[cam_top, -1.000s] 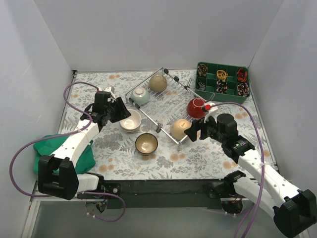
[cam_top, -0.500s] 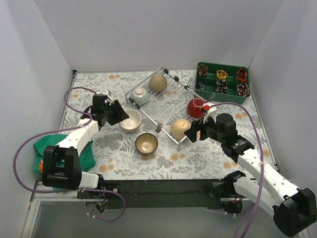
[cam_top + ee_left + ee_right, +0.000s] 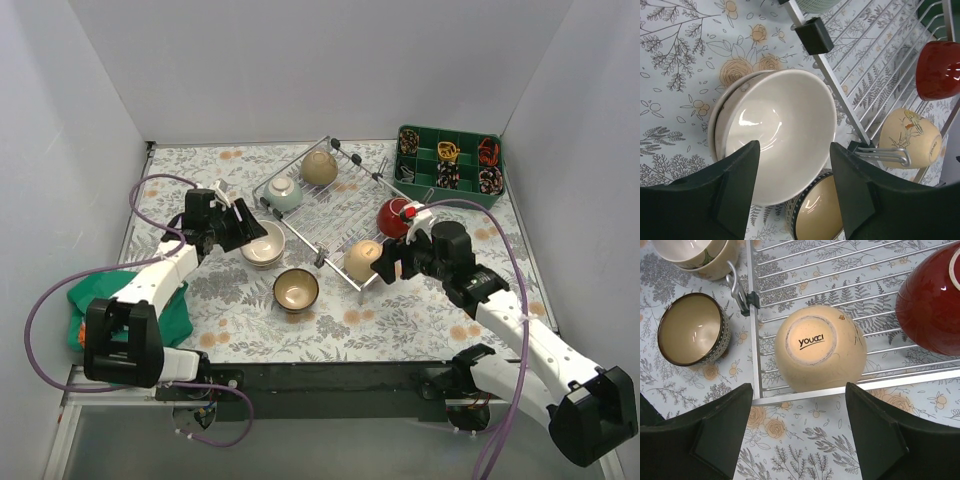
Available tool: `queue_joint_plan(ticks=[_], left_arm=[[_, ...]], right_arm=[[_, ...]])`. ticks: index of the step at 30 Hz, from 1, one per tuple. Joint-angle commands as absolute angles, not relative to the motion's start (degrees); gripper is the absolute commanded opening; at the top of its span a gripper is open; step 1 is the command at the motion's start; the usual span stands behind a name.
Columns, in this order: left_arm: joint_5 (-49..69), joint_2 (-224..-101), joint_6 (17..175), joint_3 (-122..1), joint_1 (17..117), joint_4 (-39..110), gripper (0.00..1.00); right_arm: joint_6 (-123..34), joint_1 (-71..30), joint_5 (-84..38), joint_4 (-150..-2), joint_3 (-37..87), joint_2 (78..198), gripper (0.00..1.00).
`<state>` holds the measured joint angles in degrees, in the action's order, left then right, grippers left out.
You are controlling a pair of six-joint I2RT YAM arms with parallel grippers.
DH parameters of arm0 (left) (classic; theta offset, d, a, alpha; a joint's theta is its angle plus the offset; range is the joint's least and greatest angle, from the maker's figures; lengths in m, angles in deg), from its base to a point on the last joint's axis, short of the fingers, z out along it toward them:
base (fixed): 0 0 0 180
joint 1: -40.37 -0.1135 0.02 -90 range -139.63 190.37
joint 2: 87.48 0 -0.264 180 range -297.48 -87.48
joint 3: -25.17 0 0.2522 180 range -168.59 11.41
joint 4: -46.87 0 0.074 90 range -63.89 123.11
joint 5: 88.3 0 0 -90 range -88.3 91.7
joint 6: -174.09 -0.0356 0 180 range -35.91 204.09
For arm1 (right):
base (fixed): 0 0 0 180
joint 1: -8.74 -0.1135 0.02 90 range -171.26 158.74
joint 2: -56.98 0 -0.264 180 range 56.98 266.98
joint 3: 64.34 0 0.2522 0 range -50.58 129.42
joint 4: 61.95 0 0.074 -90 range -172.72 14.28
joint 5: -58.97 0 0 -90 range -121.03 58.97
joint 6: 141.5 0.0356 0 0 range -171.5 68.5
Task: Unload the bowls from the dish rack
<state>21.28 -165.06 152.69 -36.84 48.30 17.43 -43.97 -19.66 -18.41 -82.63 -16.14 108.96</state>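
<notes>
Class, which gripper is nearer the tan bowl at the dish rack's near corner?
Right. The right gripper hovers open just above that tan bowl; the left gripper is over the stacked cream bowls, left of the dish rack.

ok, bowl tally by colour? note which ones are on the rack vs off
tan bowls: 2, upside down on the dish rack
pale green bowl: 1, on the rack
red bowl: 1, on the rack
cream bowls: 2, stacked, off the rack
dark-rimmed bowl: 1, off the rack
Total: 7 bowls, 4 on, 3 off
</notes>
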Motion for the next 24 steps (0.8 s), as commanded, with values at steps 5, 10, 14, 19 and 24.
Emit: queue_joint_plan(ticks=[5, 10, 14, 19, 24], left_arm=[[16.75, -153.23, 146.41, -41.94, 47.84, 17.81, 0.63], [9.10, -148.84, 142.19, -40.10, 47.84, 22.38, 0.80], [5.41, -146.64, 139.90, -36.86, 47.84, 27.99, 0.91], [3.02, -143.91, 138.58, -31.22, 47.84, 32.66, 0.98], [0.23, -142.15, 137.44, -30.25, 47.84, 31.53, 0.98]], right_arm=[[-46.14, -21.49, -18.37, -84.50, -9.54, 113.75, 0.81], [-45.97, -23.78, -21.79, -87.05, -6.73, 117.53, 0.79], [-45.70, -25.71, -25.66, -88.72, -4.53, 120.16, 0.78], [-45.62, -30.36, -32.59, -91.70, -1.28, 126.05, 0.75], [-45.44, -32.57, -39.10, -91.36, 1.09, 131.58, 0.71]])
